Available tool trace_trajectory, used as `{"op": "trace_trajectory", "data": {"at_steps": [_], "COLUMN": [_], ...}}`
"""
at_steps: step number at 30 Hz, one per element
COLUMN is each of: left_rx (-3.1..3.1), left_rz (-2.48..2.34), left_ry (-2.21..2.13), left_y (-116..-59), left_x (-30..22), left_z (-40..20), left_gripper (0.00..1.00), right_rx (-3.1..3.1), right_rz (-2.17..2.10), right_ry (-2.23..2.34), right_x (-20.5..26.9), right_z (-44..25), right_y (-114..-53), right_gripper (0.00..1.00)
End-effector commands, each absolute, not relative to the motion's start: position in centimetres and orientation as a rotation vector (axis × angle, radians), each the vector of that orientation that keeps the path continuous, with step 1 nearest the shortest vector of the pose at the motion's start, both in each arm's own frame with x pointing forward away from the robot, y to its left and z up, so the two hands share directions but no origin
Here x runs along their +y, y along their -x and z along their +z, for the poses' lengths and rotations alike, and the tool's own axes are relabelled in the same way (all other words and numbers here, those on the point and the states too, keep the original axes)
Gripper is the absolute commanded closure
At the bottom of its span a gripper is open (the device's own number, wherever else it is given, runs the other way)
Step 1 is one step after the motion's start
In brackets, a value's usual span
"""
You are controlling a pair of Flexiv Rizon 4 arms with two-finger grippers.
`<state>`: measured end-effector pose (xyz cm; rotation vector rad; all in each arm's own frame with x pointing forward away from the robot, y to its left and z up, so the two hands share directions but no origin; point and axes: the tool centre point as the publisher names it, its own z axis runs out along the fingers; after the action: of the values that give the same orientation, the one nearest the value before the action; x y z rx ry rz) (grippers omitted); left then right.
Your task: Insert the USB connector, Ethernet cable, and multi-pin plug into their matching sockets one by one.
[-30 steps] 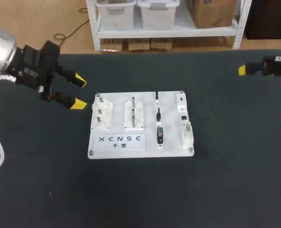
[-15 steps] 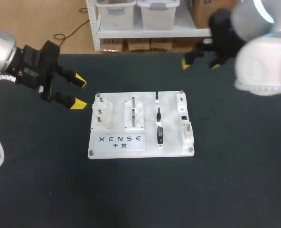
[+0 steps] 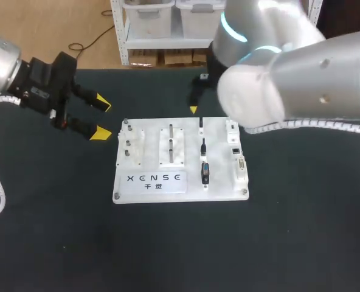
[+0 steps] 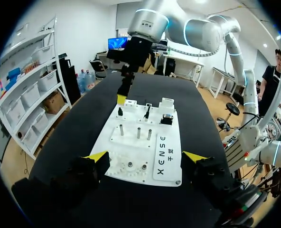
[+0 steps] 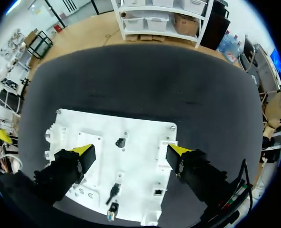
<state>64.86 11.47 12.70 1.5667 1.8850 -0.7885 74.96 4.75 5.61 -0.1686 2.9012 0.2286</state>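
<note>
White board [image 3: 219,182]: lies flat around the middle of the black table [image 3: 301,237].
Plugs: three sit in a row down the board's middle, with the multi-pin plug [image 3: 205,172] nearest the front edge and two smaller plugs [image 3: 203,146] behind it, all apart from the sockets.
Sockets [image 3: 236,149]: lined along the board's right edge.
Left gripper [image 3: 101,118]: fingers spread wide, holding nothing, off the board's left edge by its far corner.
Right gripper [image 5: 131,152]: fingers wide apart, empty, above the board's far edge.
</note>
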Motion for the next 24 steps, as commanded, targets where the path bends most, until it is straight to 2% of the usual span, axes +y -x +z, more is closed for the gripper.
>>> {"op": "trace_trajectory", "data": {"at_steps": [1,24], "left_rx": [1.880,1.880], "left_rz": [-0.788,-0.788], "left_ry": [-1.566,-1.566], "left_y": [-64.8,-64.8], "left_x": [11.5,11.5], "left_z": [12.6,12.6], "left_gripper": [0.00,0.00], "right_rx": [2.932,2.952], "right_rz": [0.094,-0.002], "right_ry": [0.152,0.103], "right_x": [5.8,5.4], "right_z": [4.3,3.9], "right_y": [-75.2,-73.8], "right_gripper": [0.00,0.00]}}
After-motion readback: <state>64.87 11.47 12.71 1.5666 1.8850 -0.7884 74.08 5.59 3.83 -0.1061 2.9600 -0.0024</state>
